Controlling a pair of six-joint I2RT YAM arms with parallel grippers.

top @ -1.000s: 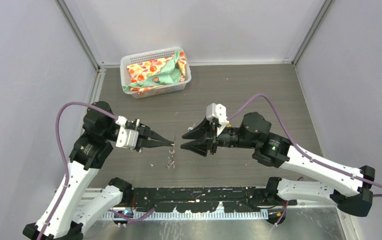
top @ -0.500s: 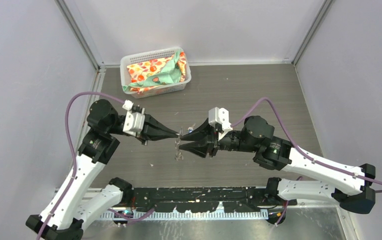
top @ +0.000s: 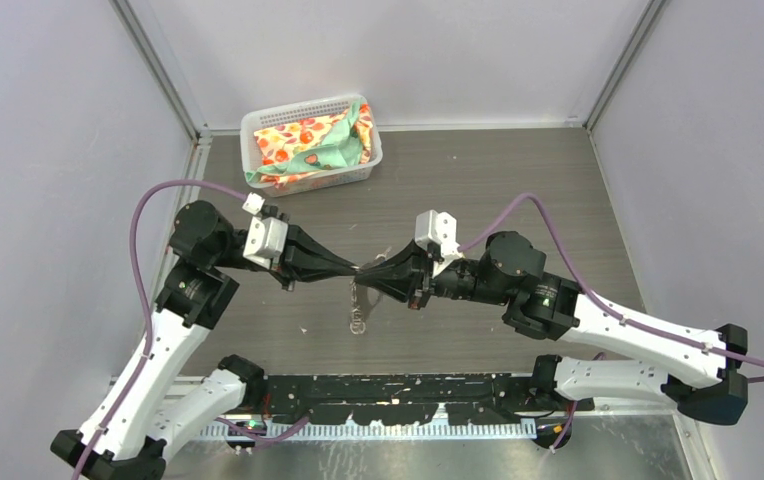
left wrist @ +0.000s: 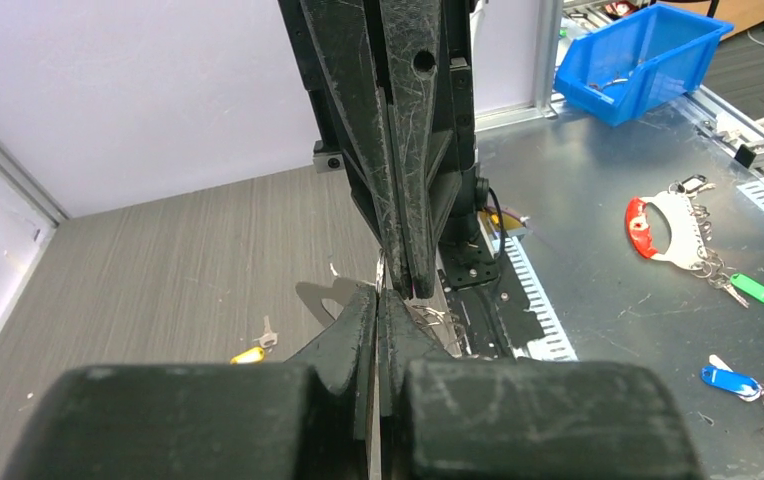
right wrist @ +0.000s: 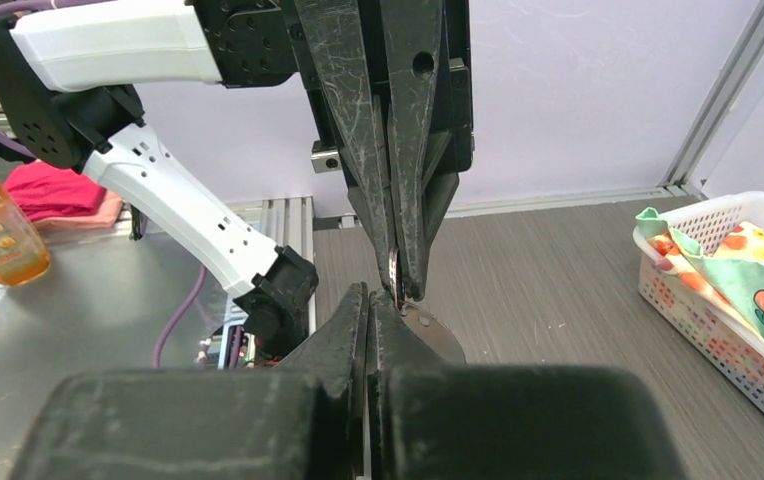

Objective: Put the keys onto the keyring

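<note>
My left gripper and right gripper meet tip to tip above the middle of the table, both shut. The keyring, a pale flat metal piece with an oval hole, hangs in the air below the tips with small wire rings dangling from it. In the left wrist view the keyring juts out to the left of my left gripper. In the right wrist view the keyring lies just past my right gripper. One of the keys, with a yellow head, lies on the table below.
A white basket of patterned cloth stands at the back left of the table. A black rail runs along the near edge. Beyond it, on the metal bench, are a blue bin and loose key tags.
My left gripper has moved the keyring only slightly. My right gripper, open before, has hardly moved and has shut on it.
</note>
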